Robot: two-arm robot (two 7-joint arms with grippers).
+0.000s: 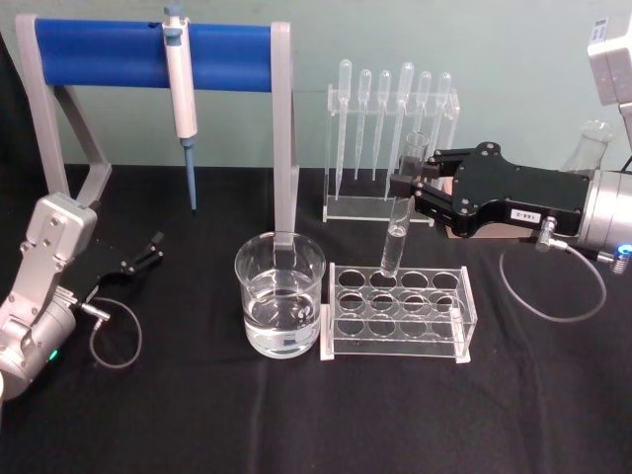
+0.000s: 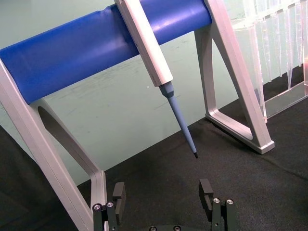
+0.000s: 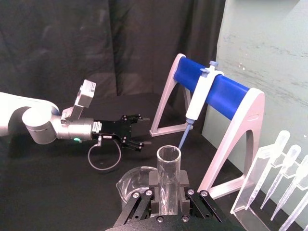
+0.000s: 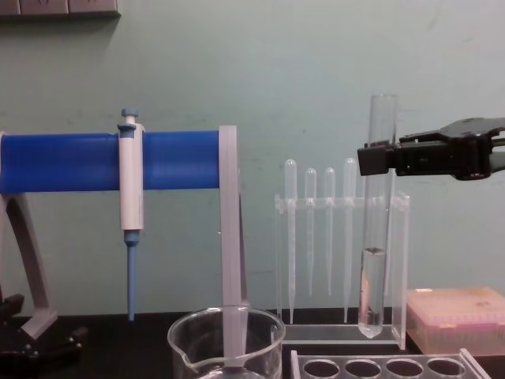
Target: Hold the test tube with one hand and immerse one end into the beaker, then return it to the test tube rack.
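Nearest you, the wide clear glass beaker (image 1: 279, 296) of water is sitting just left of the clear plastic test tube rack (image 1: 395, 341). Your right end effector (image 1: 407, 186) is clamping the long clear glass test tube (image 1: 400, 222) near its rim. The tube is hanging upright over the rack's far row, with the beaker to its left. Your left end effector (image 1: 153, 247) is idling far left, fingers apart. The right one's white label (image 1: 522, 213) is showing print too small to read.

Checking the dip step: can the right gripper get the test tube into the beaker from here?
Probably yes: the right gripper holds the test tube upright, clear above the rack, and the open beaker stands beside it with nothing between.
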